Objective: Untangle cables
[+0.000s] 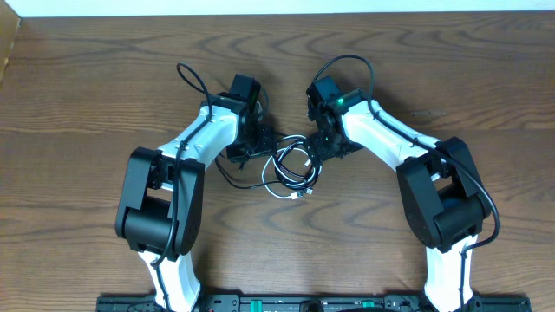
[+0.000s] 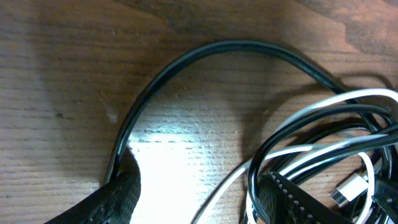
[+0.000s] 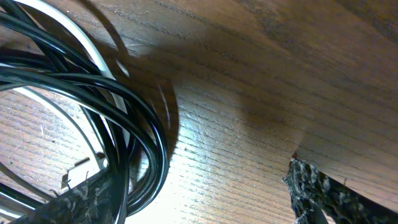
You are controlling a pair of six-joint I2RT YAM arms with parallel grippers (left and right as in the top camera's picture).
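Thin black and white cables [image 1: 293,169] lie tangled; left tool [image 2: 199,183] and right tool [image 3: 196,180] flank them, both released. Risk: pinching several strands together could tighten the tangle.

No writing I can read.
I find no lettering, number or brand mark on the cables [image 2: 236,45], the wooden table [image 1: 87,87] or the rail [image 1: 286,303] at its near edge (the white plug end [image 2: 348,188] is too blurred to tell).
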